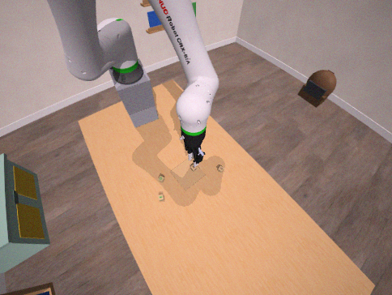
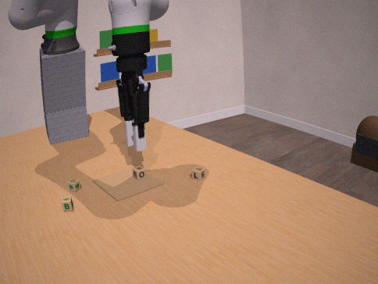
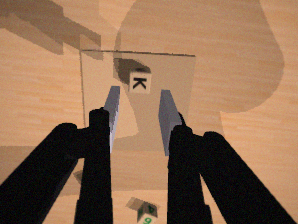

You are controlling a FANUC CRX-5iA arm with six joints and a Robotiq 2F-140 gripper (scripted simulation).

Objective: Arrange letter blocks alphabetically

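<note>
My gripper (image 1: 193, 160) (image 2: 135, 147) (image 3: 139, 101) is open and empty, above the mat (image 1: 185, 182) (image 2: 119, 192) (image 3: 100, 72). The K block (image 1: 193, 168) (image 2: 139, 172) (image 3: 139, 82) lies on the mat, K on top and sideways in the wrist view, with an O on a side in the exterior view. A dark-lettered block (image 1: 220, 168) (image 2: 198, 173) is off the mat to the right. A green-lettered block (image 1: 161, 177) (image 2: 74, 185) (image 3: 147, 212) is off the mat to the left. Another block (image 1: 160, 197) (image 2: 67, 204) shows a green B on its side. Their top letters are unclear.
The wooden table (image 1: 227, 227) (image 2: 195, 242) carries the mat and blocks. The arm's grey pedestal (image 1: 139, 101) (image 2: 66, 94) stands at the back. The arm's shadow covers much of the mat and the dark-lettered block at the right.
</note>
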